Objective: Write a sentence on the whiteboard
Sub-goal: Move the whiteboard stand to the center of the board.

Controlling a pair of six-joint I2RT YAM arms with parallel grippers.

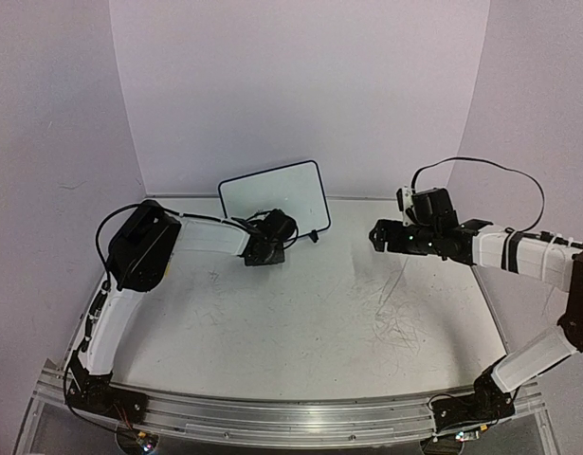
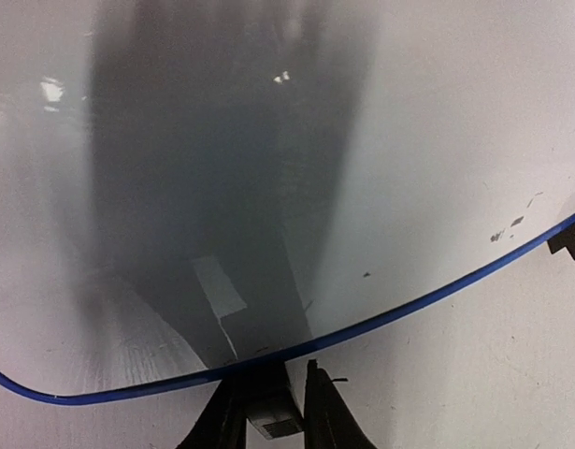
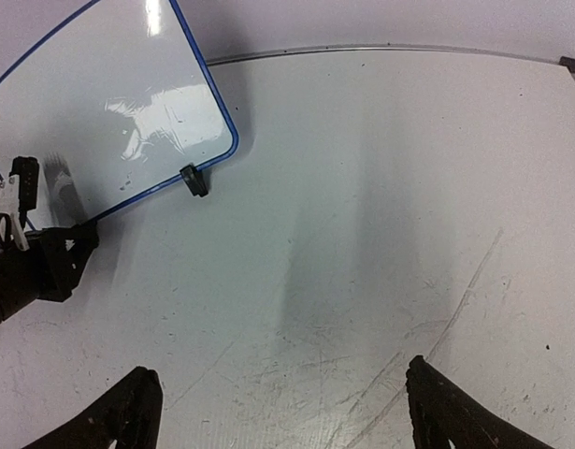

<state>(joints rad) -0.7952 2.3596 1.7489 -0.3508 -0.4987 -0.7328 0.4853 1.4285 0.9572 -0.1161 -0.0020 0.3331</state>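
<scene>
The whiteboard (image 1: 272,194) stands tilted at the back of the table, white with a thin blue frame, and no sentence shows on its face. Its glossy face fills the left wrist view (image 2: 409,140), with the frame curving across the bottom. My left gripper (image 1: 261,245) is at the board's lower edge. Its jaws (image 2: 273,412) are drawn in on a dark foot block under the frame. The right wrist view shows the board (image 3: 109,103) at upper left and its other black foot (image 3: 194,180). My right gripper (image 1: 376,235) hovers open over the table, right of the board, with nothing between its fingertips (image 3: 282,412).
Grey scribble marks (image 1: 395,322) cover the tabletop's right half, under my right gripper (image 3: 437,346). Lilac walls close in the back and both sides. A metal rail (image 1: 291,417) carries the arm bases along the near edge.
</scene>
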